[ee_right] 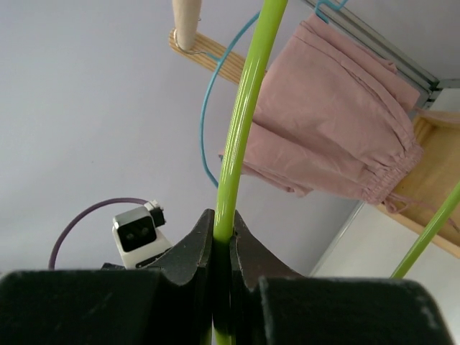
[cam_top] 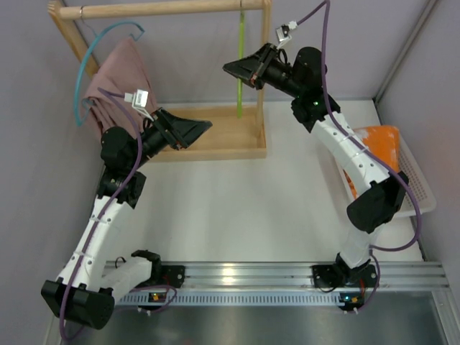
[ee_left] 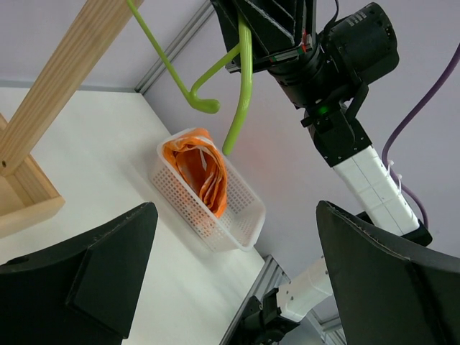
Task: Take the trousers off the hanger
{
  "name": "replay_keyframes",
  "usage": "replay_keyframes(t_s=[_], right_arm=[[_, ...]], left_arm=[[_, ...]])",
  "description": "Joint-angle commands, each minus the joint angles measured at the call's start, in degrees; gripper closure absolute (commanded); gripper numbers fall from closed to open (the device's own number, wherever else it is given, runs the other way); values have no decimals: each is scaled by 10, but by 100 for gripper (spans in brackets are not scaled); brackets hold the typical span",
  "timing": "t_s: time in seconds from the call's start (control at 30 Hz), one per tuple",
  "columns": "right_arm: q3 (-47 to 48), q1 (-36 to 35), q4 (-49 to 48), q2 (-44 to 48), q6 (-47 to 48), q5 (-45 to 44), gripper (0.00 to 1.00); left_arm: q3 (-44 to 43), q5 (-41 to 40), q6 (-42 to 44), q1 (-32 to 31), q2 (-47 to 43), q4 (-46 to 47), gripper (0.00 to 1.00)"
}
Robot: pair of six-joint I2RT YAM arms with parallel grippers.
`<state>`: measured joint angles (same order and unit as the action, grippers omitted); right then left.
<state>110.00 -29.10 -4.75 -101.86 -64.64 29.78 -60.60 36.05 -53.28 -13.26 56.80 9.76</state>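
Pink trousers: plain dusty-pink soft cloth trousers (cam_top: 118,83), draped over a thin blue hanger (cam_top: 85,72) at about 10 o'clock in the overhead view, under the left end of the pale wooden rack (cam_top: 158,8). They are not yet off.
Orange trousers: bright orange cloth trousers with a white pattern (cam_top: 377,144), lying folded in a white perforated plastic basket (cam_top: 420,194) at 3 o'clock on the white surface (cam_top: 237,208). They are on no hanger.
Green hanger: bare lime-green plastic hanger (cam_top: 241,65), hanging from the rail near 12 o'clock.
Right hand: right hand (ee_right: 223,230) is pressed together on the green hanger's rod, with no cloth in it.
Left hand: left hand (cam_top: 200,135) has its fingers spread apart and empty. It sits over the rack's base, at 4 o'clock of the pink trousers and a little apart from them, pointing toward 3 o'clock.
Handling: the pink cloth looks light, limp and not fragile. It will likely sag, bunch and drag on the hanger bar rather than slide cleanly.
Where to take hold: the gathered, thicker edge at the garment's lower corner — at 4 o'clock of it in the right wrist view — looks best. Pinch a fold there and draw it down and off the bar.
Risk: the light blue hanger could swing or lift off the rail with the pull.
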Motion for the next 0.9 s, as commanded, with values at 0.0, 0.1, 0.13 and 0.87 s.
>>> replay_keyframes(t_s=[0.0,0.1,0.13,0.87], right_arm=[[16,9,-3,-7,-9,-23,100],[-4,13,3,-6,-10,-23,100],[-9,15,4,-4,-10,-23,100],[-230,26,38,202,152,-39,1]], left_arm=[[4,-9,13,3,-6,13,1],[-1,-18,-3,14,0,0,2],[-4,-17,-9,18,2,-2,2],[-101,251,-6,181,62,-139,1]])
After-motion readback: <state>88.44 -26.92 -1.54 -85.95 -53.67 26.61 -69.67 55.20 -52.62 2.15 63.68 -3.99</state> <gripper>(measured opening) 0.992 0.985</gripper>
